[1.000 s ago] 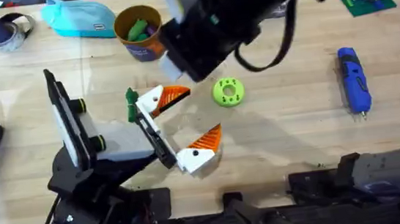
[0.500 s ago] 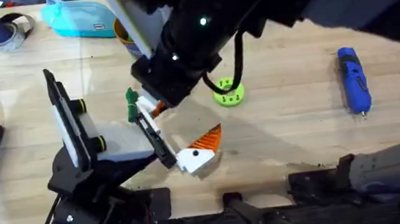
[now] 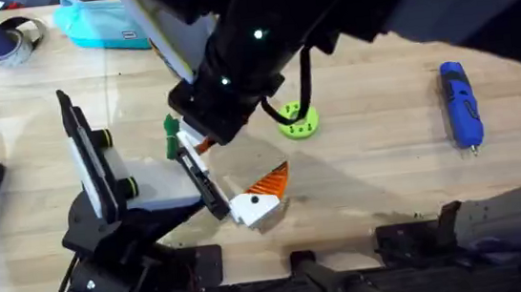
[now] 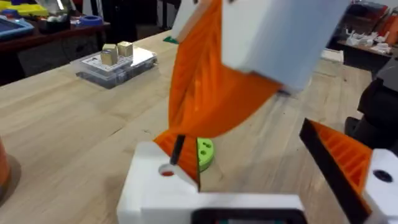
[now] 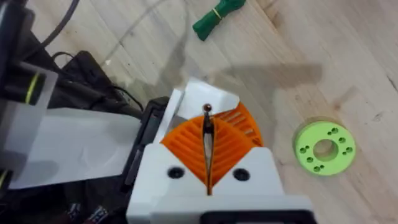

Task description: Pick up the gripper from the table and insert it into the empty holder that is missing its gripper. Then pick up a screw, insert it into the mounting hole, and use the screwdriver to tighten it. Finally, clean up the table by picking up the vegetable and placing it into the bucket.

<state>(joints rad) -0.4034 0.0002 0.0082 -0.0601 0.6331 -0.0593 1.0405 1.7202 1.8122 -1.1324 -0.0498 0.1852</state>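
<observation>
The right pincer [image 5: 208, 163], its pads pressed together on a small screw [image 5: 207, 109], hovers over the gripper [image 5: 205, 99] already seated in the holder [image 3: 202, 180] on the left pincer. The step in hand seems to be screw insertion; next, the screw must meet the mounting hole exactly. The left pincer stays open and still.

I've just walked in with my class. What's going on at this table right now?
The right gripper is shut on what looks like a small screw. It holds the screw just above the hole in the white and orange finger, which sits in the holder. The blue screwdriver lies on the table, so the tightening is not yet done.
</observation>
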